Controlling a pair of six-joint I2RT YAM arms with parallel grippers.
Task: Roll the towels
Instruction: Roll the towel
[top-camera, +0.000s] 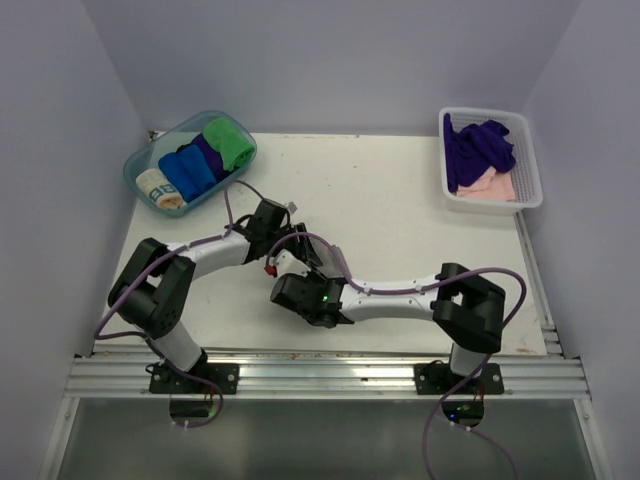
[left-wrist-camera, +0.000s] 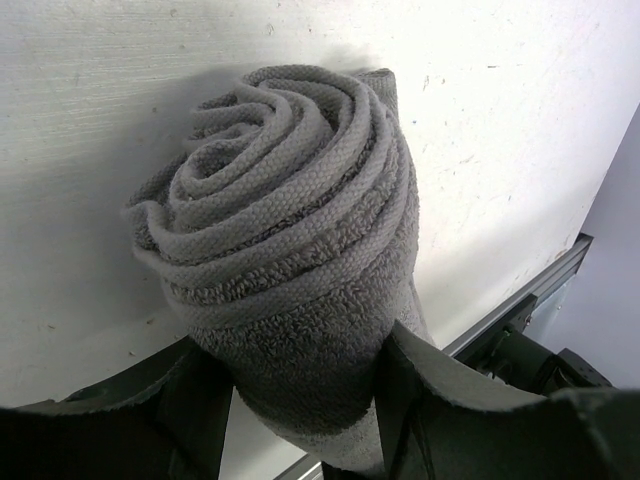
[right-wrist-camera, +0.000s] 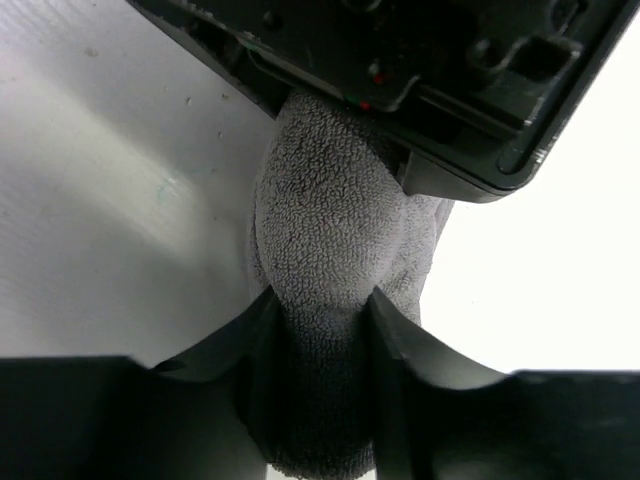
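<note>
A grey towel is rolled into a tight spiral and rests on the white table. My left gripper is part open around one end of the roll. My right gripper is shut on the same grey towel from the other side, with the left gripper's black body just above it. In the top view both grippers meet at the table's near middle, left and right, and hide the roll. The dark purple towel and pale pink towel lie loose in a white basket.
A clear blue tub at the back left holds several rolled towels: green, purple, blue and beige. The white basket stands at the back right. A metal rail runs along the near table edge. Purple cables loop over both arms.
</note>
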